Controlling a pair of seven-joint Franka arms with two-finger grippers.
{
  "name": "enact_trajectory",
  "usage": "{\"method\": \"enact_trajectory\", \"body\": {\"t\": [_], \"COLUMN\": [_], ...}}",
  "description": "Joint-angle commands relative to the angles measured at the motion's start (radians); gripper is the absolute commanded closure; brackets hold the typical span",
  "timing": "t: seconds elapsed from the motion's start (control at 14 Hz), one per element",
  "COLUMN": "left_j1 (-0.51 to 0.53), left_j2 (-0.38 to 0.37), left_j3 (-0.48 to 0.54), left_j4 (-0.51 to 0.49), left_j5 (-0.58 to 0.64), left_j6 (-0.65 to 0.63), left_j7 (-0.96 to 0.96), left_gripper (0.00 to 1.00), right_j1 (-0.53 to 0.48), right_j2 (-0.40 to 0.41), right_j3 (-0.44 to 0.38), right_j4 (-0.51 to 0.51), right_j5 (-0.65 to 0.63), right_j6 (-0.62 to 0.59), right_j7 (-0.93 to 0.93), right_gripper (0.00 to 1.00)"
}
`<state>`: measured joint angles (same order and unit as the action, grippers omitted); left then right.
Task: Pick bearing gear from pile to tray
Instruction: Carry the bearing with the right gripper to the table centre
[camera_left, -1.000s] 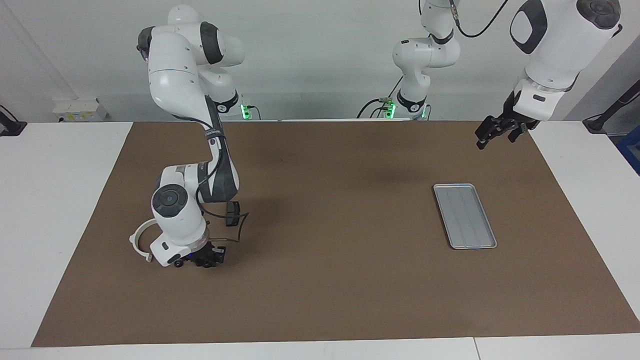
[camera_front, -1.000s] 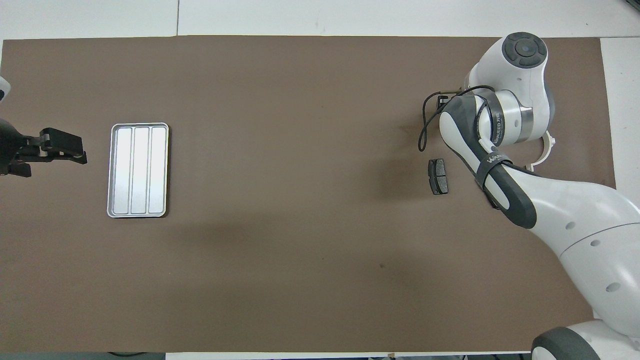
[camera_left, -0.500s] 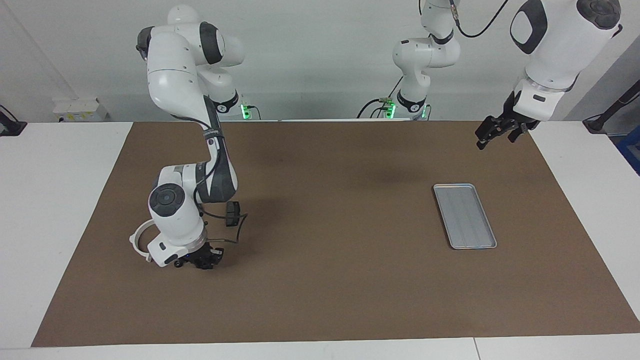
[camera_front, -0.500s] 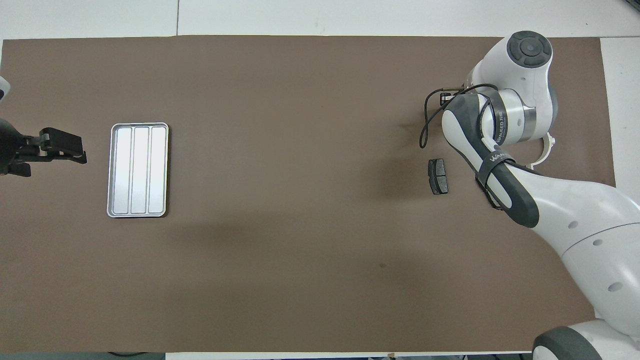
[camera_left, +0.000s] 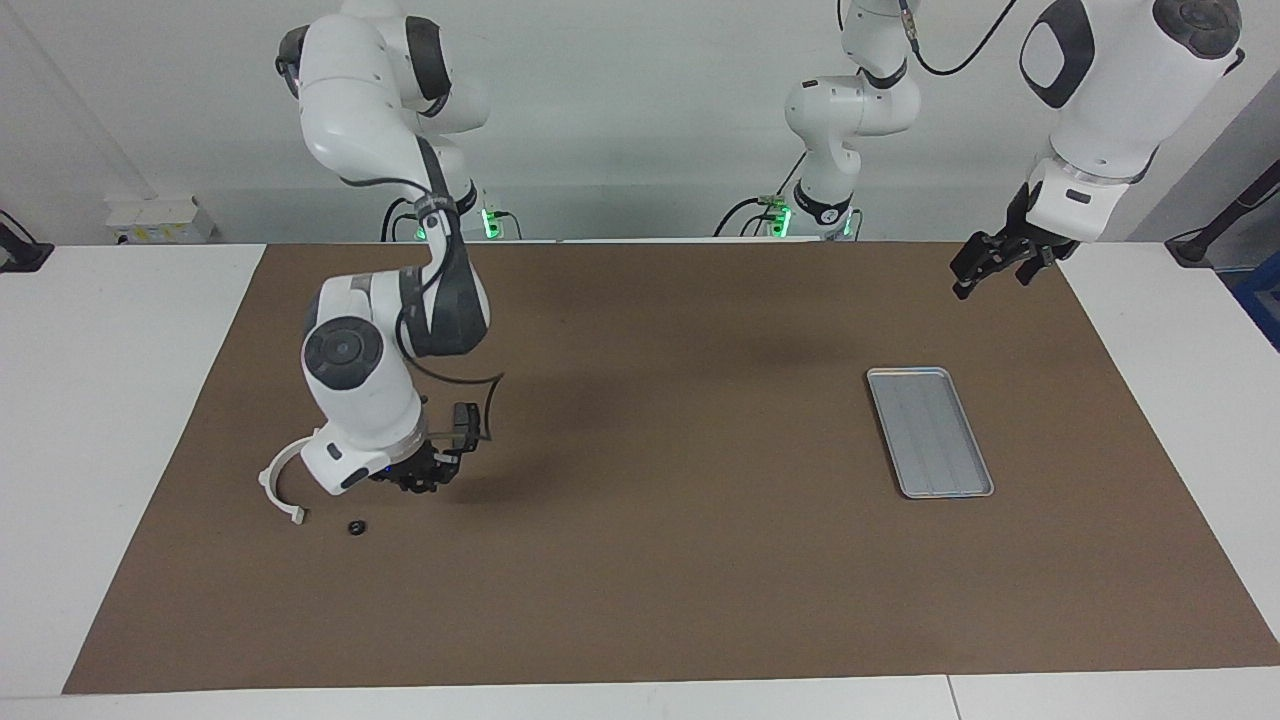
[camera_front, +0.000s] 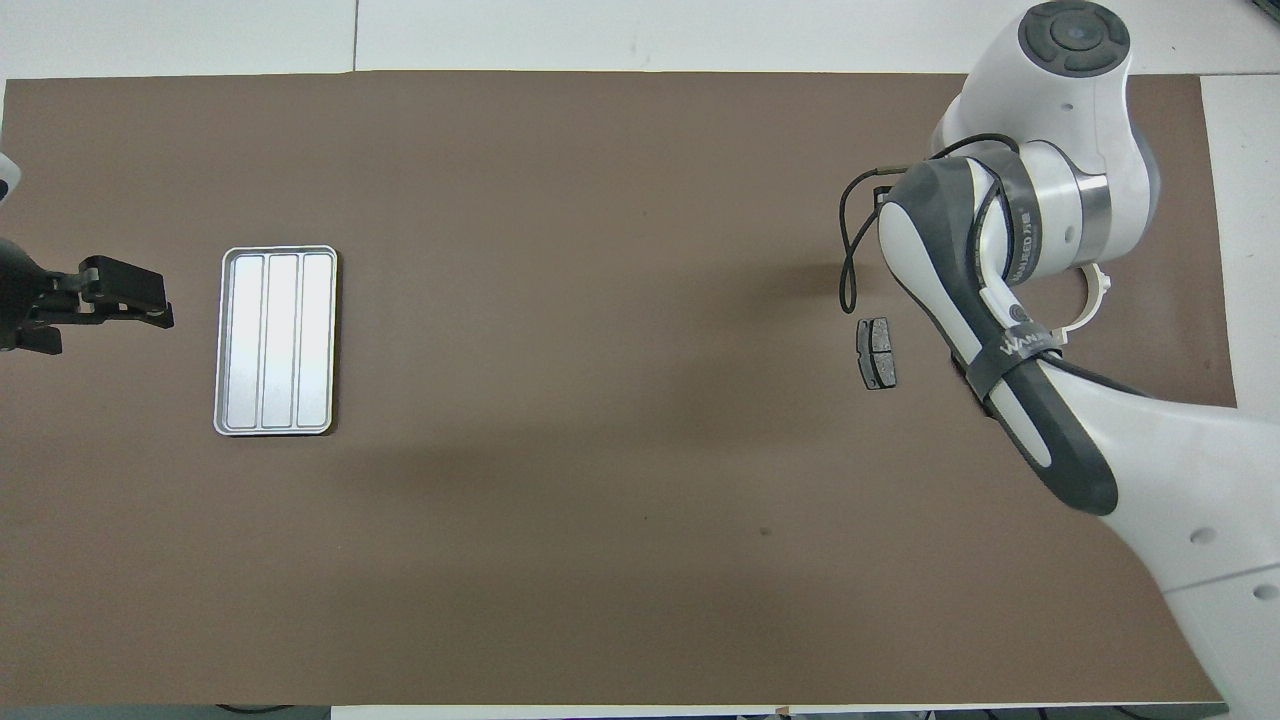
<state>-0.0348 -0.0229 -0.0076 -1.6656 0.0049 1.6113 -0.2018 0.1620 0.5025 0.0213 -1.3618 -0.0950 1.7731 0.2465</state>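
The pile lies at the right arm's end of the mat: a white half-ring bracket (camera_left: 279, 482), a small black round piece (camera_left: 355, 526) and a dark grey brake pad (camera_left: 464, 421). The pad (camera_front: 877, 352) and part of the bracket (camera_front: 1097, 298) also show in the overhead view. My right gripper (camera_left: 421, 478) hangs a little above the mat between the bracket and the pad; in the overhead view the arm hides it. The silvery tray (camera_left: 930, 432) lies empty toward the left arm's end and also shows in the overhead view (camera_front: 275, 340). My left gripper (camera_left: 985, 265) waits open in the air beside the tray.
A brown mat (camera_left: 660, 560) covers the table, with white table top around it. The right arm's elbow and forearm (camera_front: 1010, 300) hang over the pile. A black cable (camera_left: 490, 400) loops off the right wrist near the pad.
My right gripper has risen off the mat and moved toward the robots. The small black round piece now shows uncovered on the mat. The left arm has not moved.
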Motion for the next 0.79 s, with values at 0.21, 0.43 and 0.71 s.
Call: {"method": "enact_trajectory", "body": {"t": [0.21,0.43,0.71], "left_j1": [-0.005,-0.005,-0.005], "left_j2": [-0.012,-0.012,-0.012], "left_j3": [0.005,0.005,0.005], "left_j4": [-0.011,-0.011,-0.011], "left_j5": [-0.008,-0.008,-0.008], "left_j6": [-0.007,-0.007,-0.008], "left_j7": [0.007,0.007,0.007], "left_gripper": [0.0,0.0,0.0], "right_j1": [0.204,0.342,0.468], "right_j2": [-0.09,-0.088,-0.044], "right_j3": [0.026,0.029,0.029], "right_j4": [0.108,0.127,0.104], "right_j5": [0.139,0.187,0.179], "right_j6": [-0.227,-0.149,-0.029], "right_j7": [0.53,0.837,1.005], "right_gripper": [1.0,1.0,1.0]}}
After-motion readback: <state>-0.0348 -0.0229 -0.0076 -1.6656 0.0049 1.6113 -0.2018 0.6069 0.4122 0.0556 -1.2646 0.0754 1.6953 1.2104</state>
